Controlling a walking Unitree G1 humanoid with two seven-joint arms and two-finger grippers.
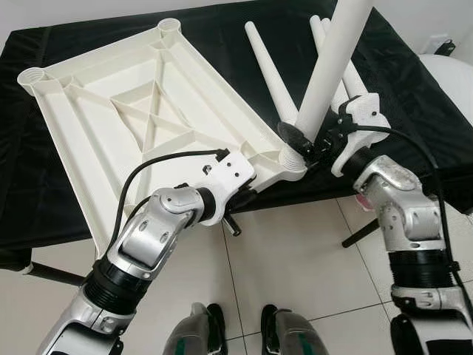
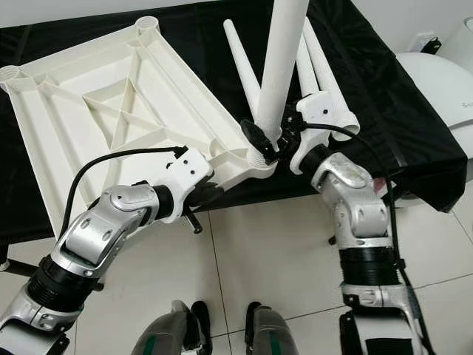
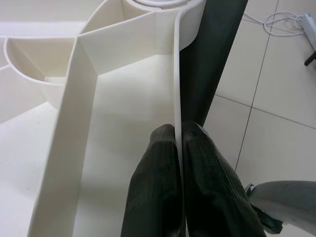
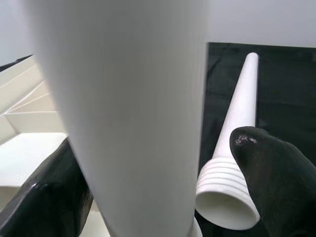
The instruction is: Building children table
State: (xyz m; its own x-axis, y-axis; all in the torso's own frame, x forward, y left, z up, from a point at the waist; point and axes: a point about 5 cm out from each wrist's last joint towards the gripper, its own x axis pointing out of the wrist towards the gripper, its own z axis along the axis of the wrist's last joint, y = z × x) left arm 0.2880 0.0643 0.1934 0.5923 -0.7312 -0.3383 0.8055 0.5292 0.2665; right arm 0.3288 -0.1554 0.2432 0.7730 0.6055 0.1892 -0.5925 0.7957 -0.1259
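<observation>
**First leg going into the corner socket**

Your tabletop [image 1: 140, 118] lies upside down on the black-covered table [image 1: 414, 96], ribs up. The leg [image 1: 325, 81] stands tilted in the near corner socket [image 1: 290, 157], with the right gripper [image 1: 309, 145] open around its base. Your left gripper [image 3: 178, 148] pinches the tabletop's edge wall beside it. Next, judge the leg square and seat it fully; spare legs [image 1: 270, 70] wait just beside.

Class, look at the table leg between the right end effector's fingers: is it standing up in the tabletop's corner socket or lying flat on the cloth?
Standing up. The table leg rises steeply from the corner socket of the upturned tabletop, between the right end effector's open fingers.
</observation>
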